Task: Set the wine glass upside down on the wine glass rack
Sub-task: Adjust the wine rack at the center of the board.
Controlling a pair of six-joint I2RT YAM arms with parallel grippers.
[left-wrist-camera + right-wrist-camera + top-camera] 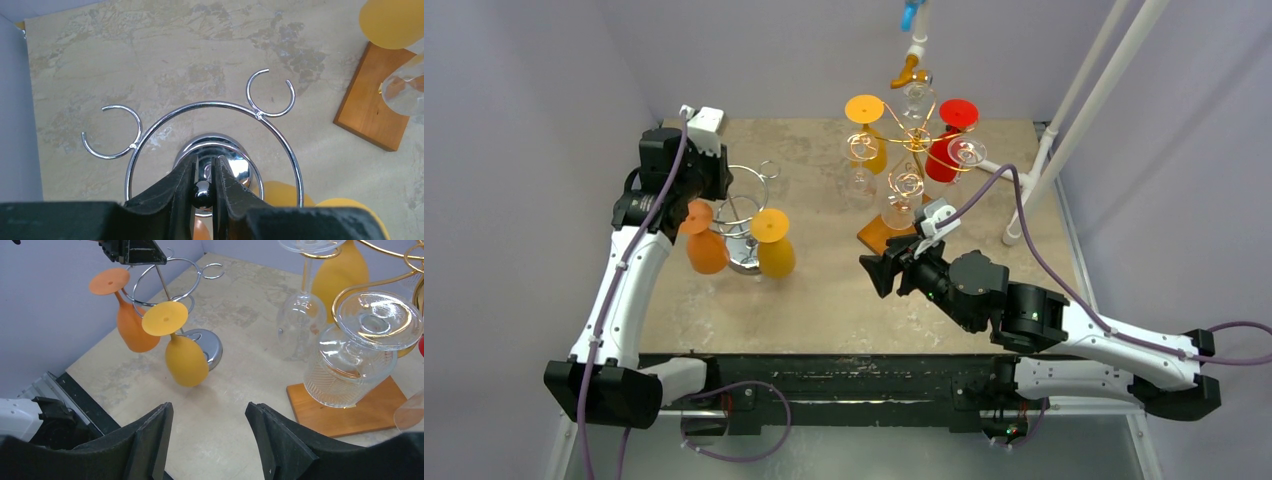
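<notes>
The yellow wine glass [186, 360] hangs from the chrome rack [240, 167] with its foot up and mouth down. Its long axis is near vertical, leaning a little, and the bowl seems to sit just above the desk [824, 300], though contact is hard to rule out. An orange glass [132, 327] hangs beside it. Placement looks done; I judge only letting go remains. The left end effector [205, 167] is clamped on the rack's top knob [202, 189] — the right end effector [207, 415] is spread wide, empty
</notes>
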